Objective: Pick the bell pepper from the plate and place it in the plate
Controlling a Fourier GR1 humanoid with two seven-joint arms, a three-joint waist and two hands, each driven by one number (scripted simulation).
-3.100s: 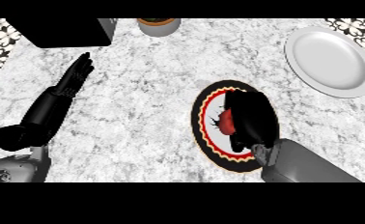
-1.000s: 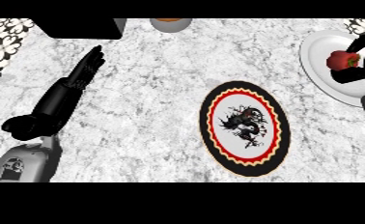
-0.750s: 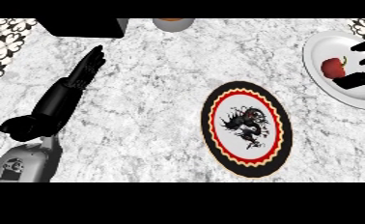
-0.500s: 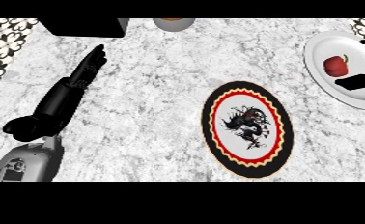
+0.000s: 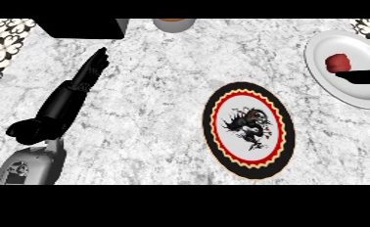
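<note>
The red bell pepper lies on the white plate at the counter's right edge. Just below the pepper, the straight fingers of my right hand reach in from the right edge; they meet the pepper's lower edge in my view and hold nothing. The rest of that hand is out of view. Right of the counter's middle lies a patterned plate with a black rim, a red scalloped ring and a dark figure, and nothing is on it. My left hand rests open at the left with its fingers straight.
A black box stands at the back left, with a brown-topped cup beside it. Patterned tiles border the marble counter at the far left.
My right hand has let go of the bell pepper on the white plate and drawn back toward the right edge. The left hand has stayed still.
</note>
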